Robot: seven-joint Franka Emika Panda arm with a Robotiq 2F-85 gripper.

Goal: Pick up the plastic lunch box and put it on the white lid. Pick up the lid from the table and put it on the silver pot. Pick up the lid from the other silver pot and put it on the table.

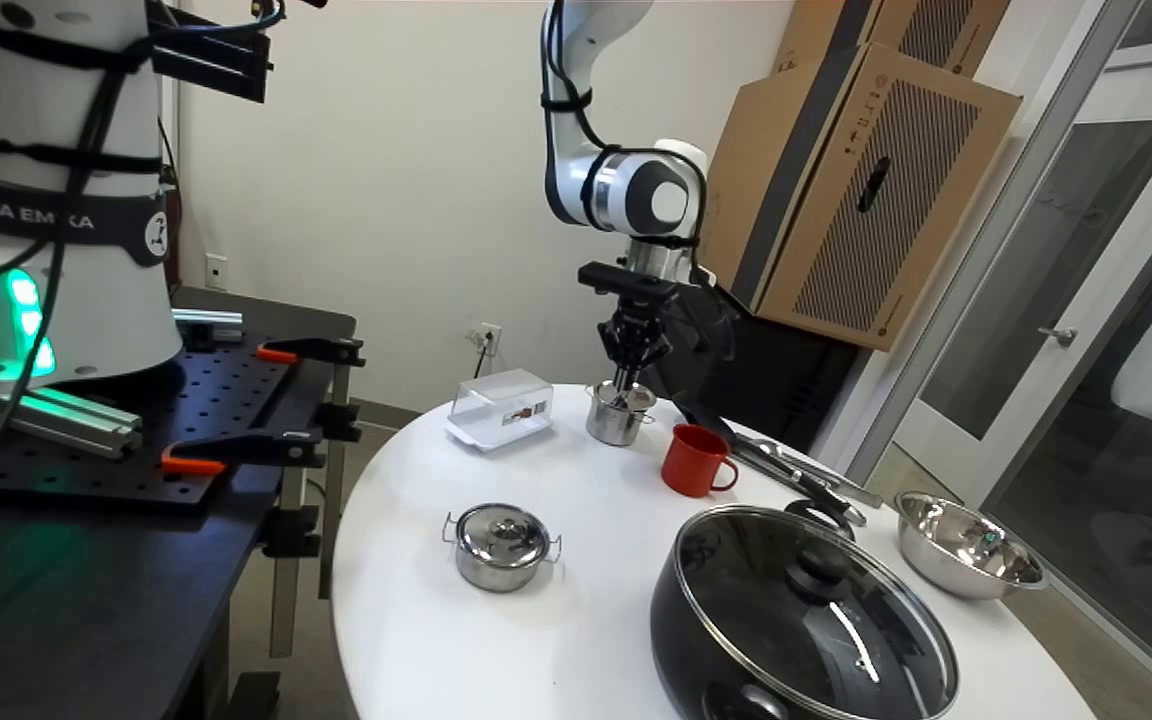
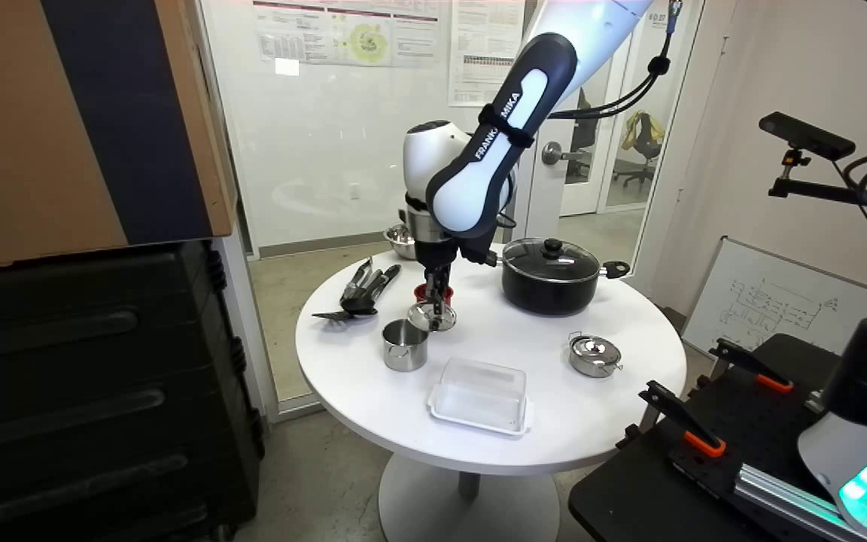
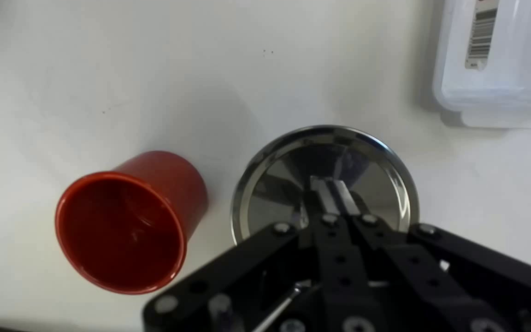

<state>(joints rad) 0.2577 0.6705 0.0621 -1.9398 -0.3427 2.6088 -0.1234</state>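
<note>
My gripper (image 2: 436, 321) is shut on the top of a round steel lid (image 3: 376, 166) and holds it near rim height beside the silver pot (image 2: 406, 354). The fingers hide most of the lid's handle. That narrow pot stands uncovered; the gripper covers it in the wrist view. The plastic lunch box (image 1: 501, 405) rests upside down on the white lid (image 3: 500, 120), which shows as a thin edge beneath it. The other silver pot (image 1: 501, 560) carries its own lid (image 1: 506, 533) on the table (image 1: 416, 600), apart from the rest.
A red mug (image 3: 132, 221) stands close beside the held lid. Black and metal utensils (image 2: 369, 286) lie behind the silver pot. A large black pan (image 1: 816, 610) with a glass lid and an open steel bowl (image 1: 966, 545) stand farther along the tabletop.
</note>
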